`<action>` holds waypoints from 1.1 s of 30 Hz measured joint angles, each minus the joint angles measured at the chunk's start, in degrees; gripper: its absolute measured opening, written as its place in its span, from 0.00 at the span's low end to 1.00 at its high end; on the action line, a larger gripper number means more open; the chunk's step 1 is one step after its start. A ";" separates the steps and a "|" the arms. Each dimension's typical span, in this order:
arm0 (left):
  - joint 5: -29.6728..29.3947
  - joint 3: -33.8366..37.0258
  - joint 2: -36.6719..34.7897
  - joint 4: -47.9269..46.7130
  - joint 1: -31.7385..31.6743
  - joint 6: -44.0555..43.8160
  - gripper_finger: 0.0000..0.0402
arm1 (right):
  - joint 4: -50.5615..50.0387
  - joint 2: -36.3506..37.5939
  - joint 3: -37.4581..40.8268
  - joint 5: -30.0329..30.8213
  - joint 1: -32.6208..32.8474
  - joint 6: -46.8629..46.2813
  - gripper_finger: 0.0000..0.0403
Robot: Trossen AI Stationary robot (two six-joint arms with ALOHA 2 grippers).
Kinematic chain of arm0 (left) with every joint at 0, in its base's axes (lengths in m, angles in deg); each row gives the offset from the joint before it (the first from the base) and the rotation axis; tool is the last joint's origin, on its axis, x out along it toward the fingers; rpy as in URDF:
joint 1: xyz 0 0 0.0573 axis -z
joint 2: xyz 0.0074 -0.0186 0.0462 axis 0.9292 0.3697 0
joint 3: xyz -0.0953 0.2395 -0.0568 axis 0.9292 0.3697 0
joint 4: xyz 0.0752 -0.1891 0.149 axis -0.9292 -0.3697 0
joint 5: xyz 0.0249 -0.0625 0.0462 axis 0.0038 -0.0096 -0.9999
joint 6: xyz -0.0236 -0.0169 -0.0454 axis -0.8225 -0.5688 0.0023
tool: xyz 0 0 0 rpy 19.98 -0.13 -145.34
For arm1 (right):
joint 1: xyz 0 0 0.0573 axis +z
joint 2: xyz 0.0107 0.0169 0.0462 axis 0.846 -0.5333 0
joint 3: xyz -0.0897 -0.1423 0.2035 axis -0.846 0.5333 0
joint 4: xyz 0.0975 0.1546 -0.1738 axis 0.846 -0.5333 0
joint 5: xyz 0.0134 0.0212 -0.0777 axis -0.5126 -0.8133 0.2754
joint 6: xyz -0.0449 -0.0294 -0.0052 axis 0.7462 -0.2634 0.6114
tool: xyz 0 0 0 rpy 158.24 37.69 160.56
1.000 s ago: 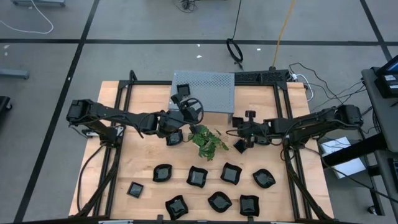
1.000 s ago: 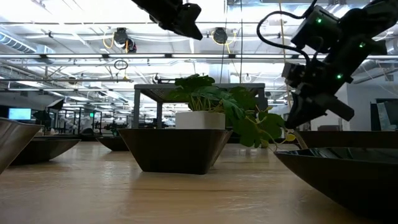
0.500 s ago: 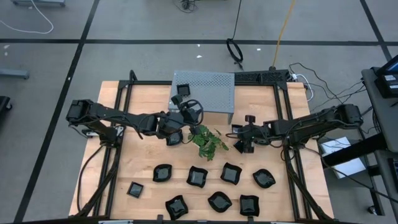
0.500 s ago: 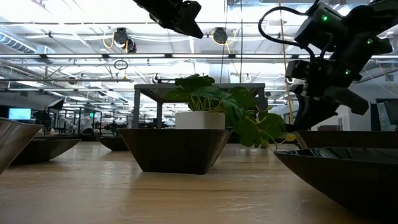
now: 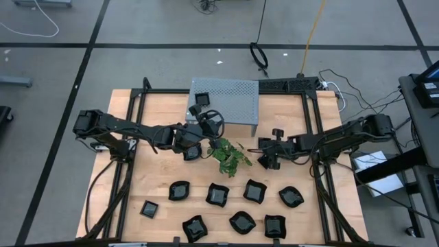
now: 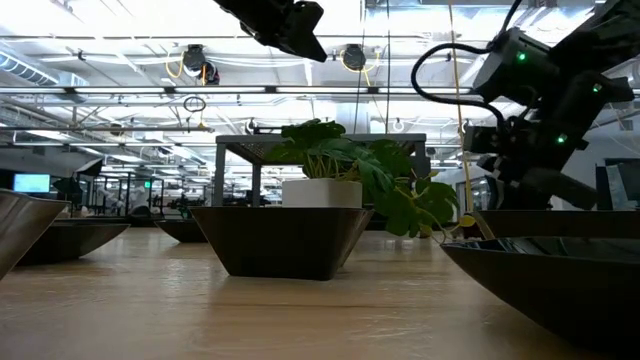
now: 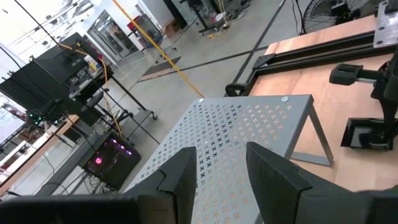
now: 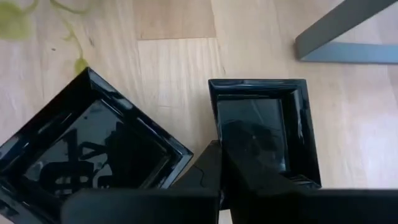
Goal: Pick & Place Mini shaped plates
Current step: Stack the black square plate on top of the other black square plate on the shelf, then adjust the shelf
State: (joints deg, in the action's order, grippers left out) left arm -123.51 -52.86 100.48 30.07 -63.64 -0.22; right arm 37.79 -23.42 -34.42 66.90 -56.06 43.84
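Several mini shaped plates, glossy and black, lie in two rows (image 5: 218, 195) on the near half of the wooden table. One more plate (image 5: 201, 98) sits on the grey perforated shelf (image 5: 230, 96). My right gripper (image 8: 217, 163) is shut and low over the table. It points down between two square plates: one (image 8: 264, 127) beside the shelf's leg, the other (image 8: 93, 146) turned cornerwise near the plant. My left gripper (image 7: 217, 163) hovers open at the shelf's left end (image 5: 204, 115), with nothing between its fingers. My right gripper's shut fingertips (image 8: 214, 155) stand at the near corner of the square plate beside the shelf's leg (image 8: 219, 134), coming from above at a slant. I cannot tell whether they touch its rim. Both plates lie flat on the table.
A green leafy plant (image 5: 230, 154) in a white pot stands mid-table between the two arms. The shelf's leg (image 8: 336, 31) is close beyond the right gripper. Black frame rails (image 5: 312, 130) run along both sides of the table.
My right gripper has sunk toward the table between the two square plates, rolling its wrist as it came down. It has stayed shut. The plates have not moved.
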 joint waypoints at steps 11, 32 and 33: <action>0.02 0.00 0.00 -0.45 -0.02 0.02 0.36 | 3.30 1.18 0.08 -7.72 0.06 -4.20 0.10; 0.02 0.00 0.00 -0.59 -0.02 0.13 0.36 | 6.38 9.52 -1.28 0.03 -0.27 4.85 0.41; 0.02 0.00 0.00 -0.59 -0.02 0.13 0.36 | 7.79 9.70 -1.28 0.87 -0.54 4.75 0.40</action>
State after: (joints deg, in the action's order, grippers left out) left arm -123.49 -52.86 100.48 29.49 -63.66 -0.09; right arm 45.58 -13.72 -35.70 67.77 -56.60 48.59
